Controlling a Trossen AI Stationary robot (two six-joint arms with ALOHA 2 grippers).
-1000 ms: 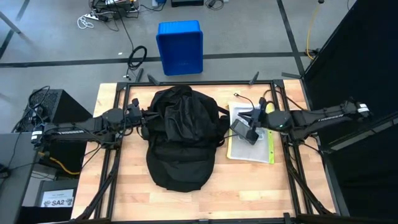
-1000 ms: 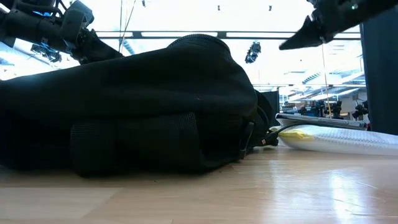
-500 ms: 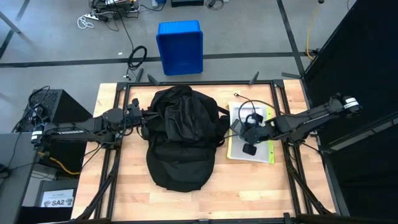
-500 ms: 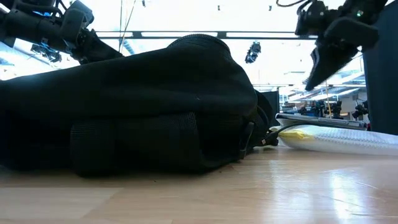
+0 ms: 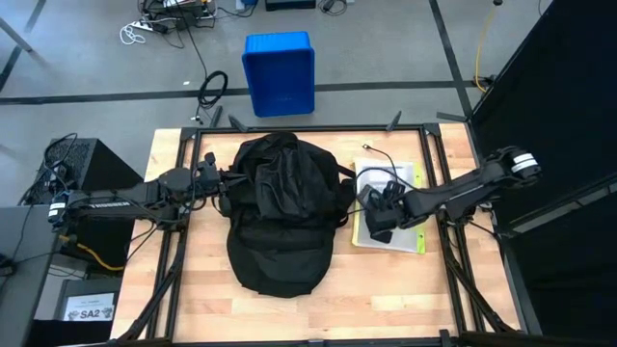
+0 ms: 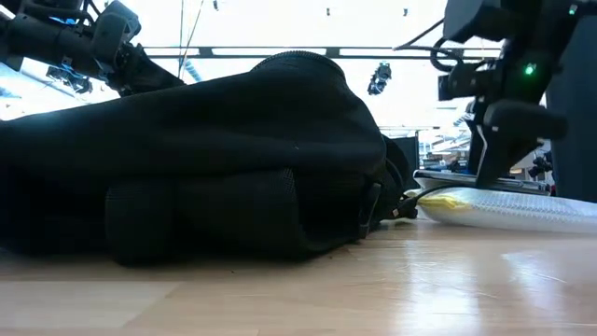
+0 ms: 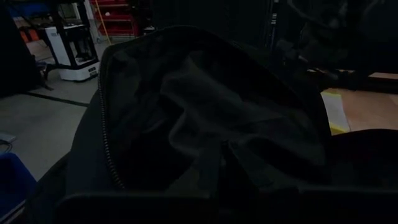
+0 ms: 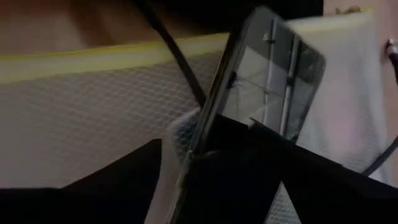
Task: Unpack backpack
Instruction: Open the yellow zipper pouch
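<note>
Backpack [image 5: 281, 214] lies flat in the middle of the table [image 5: 386, 289], its mouth toward the far edge and gaping open. The left gripper [image 5: 224, 180] is pinched shut on the backpack's rim at its left side, holding the opening up. Just right of the backpack a white mesh pouch with yellow trim [image 5: 389, 220] lies flat; the right gripper [image 5: 379, 224] sits low over it, fingers spread, with a phone [image 8: 264, 81] between them. Beyond the table stands a blue bin [image 5: 279, 72].
</note>
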